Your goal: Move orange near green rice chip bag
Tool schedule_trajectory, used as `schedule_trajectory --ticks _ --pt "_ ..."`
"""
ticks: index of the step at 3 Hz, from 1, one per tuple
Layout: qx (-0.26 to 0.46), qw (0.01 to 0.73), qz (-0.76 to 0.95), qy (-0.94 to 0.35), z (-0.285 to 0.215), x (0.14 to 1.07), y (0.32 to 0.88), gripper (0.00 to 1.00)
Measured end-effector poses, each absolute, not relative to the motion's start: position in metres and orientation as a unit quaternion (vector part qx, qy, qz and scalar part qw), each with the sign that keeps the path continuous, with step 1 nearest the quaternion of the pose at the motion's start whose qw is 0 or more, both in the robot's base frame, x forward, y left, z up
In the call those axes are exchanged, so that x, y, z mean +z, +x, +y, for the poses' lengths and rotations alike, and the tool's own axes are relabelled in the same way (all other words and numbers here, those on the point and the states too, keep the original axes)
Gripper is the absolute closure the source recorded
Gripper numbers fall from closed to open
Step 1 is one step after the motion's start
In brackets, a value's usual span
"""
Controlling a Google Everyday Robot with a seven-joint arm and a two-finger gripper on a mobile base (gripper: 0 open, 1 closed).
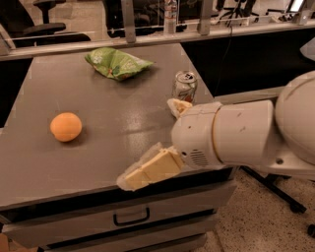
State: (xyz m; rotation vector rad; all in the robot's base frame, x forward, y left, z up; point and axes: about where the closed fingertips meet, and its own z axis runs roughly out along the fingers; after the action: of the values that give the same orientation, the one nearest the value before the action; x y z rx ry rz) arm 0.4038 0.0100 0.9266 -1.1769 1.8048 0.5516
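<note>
The orange [66, 126] lies on the left part of the grey table [98, 98]. The green rice chip bag [117, 63] lies crumpled at the table's far middle, well apart from the orange. My gripper [147, 142] hangs over the table's front right part, to the right of the orange. It is open and empty, with one cream finger [147, 170] near the front edge and the other [178, 106] close to the soda can. The white arm fills the right side.
A silver-green soda can [185, 87] stands upright at the table's right side, just behind my upper finger. Drawers [130, 216] sit under the tabletop. A rail with a bottle [170, 11] and office chairs lie beyond the far edge.
</note>
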Motion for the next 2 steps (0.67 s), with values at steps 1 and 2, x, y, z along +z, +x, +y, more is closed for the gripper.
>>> schedule_trajectory --ticks 1,2 --pt "0.246 0.468 0.721 -0.447 0.067 0.906 0.415 0.00" --pt "0.251 0.488 0.715 -0.433 0.104 0.901 0.432 0.00"
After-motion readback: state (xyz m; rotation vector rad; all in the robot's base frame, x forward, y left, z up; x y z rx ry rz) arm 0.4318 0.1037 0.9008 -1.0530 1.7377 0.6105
